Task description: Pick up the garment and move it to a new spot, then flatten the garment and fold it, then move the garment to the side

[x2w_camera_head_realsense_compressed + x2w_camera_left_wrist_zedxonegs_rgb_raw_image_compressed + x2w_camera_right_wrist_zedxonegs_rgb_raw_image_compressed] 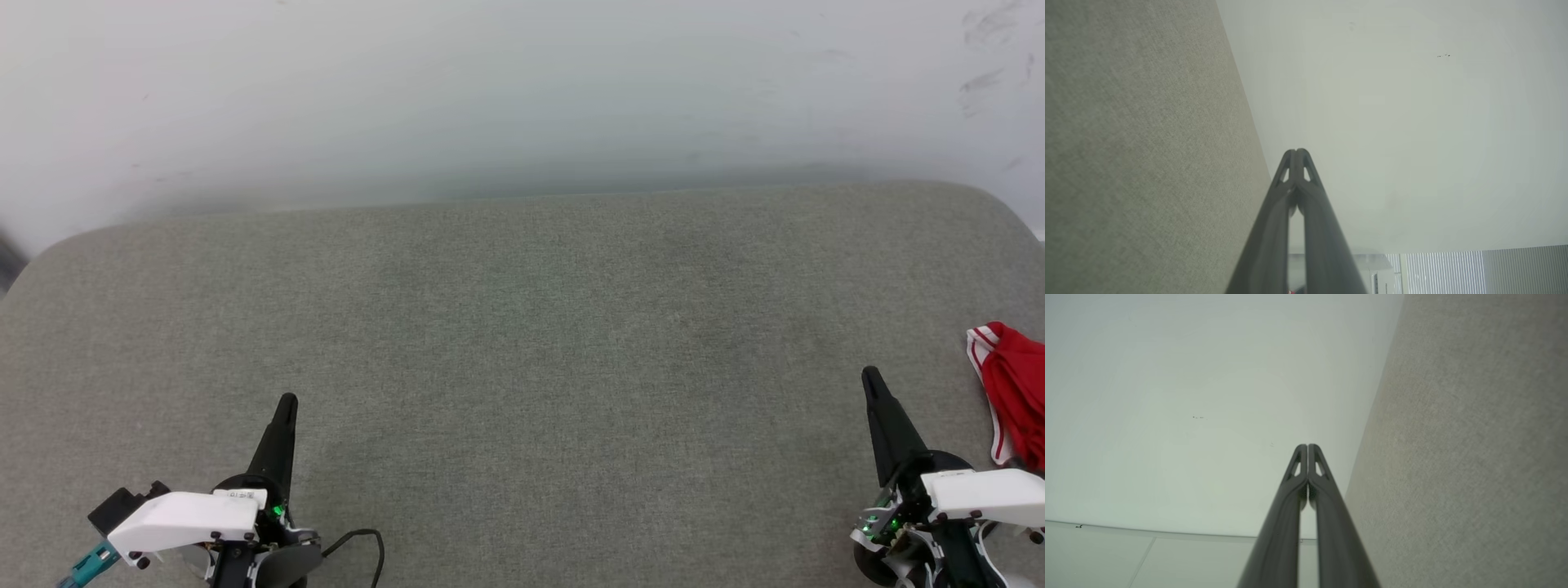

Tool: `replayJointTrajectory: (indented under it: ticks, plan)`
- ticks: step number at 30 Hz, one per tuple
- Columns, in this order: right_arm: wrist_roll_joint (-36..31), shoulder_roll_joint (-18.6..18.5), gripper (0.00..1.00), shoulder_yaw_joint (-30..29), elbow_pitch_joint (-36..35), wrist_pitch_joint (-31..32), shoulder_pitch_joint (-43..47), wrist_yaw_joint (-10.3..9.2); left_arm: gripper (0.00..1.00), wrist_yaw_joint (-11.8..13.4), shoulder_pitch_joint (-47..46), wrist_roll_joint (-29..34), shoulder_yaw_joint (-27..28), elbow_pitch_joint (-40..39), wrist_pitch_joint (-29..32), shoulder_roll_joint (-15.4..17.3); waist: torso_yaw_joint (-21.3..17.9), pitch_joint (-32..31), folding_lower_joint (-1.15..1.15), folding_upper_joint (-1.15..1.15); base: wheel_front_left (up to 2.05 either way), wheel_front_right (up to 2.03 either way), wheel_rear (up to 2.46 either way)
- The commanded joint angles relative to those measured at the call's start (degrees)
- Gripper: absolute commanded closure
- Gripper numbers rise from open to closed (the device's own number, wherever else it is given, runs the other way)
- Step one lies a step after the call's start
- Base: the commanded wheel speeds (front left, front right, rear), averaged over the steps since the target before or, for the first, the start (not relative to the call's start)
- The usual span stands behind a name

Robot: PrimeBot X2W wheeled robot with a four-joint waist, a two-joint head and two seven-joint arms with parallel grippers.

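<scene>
Red cloth with a red-and-white striped trim sits at the far right edge of the head view: the garment. As far as I can see it is bunched rather than spread, and the frame cuts it off, so I cannot tell whether it is folded. It lies on the grey woven surface, just to the right of my right claw and not touching it. Both claws are pressed together on nothing. The left claw rests at the lower left, well apart from the cloth. This fits a jersey waiting to be fetched, and equally one set off to the side. Either way, I judge it best to get the whole cloth in sight before trusting any reading of it, because thin fabric hides its layers.
</scene>
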Motion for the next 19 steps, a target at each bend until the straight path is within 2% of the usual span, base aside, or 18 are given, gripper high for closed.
replayJointTrajectory:
  ticks: [1,19]
  plan:
    - [1.3,0.0,1.00,-0.3,0.1,0.4,-0.7,-0.02,1.00,-0.2,-0.9,-1.2,0.1,0.2,0.4,0.2,0.0,-0.1,0.00,0.00,0.00,0.00,0.00]
    - [5.7,0.3,1.00,-1.1,0.5,2.0,-0.8,-0.02,1.00,-0.2,-1.4,-5.7,0.4,1.0,1.9,0.1,0.3,-0.5,0.00,0.00,0.00,0.00,0.00]
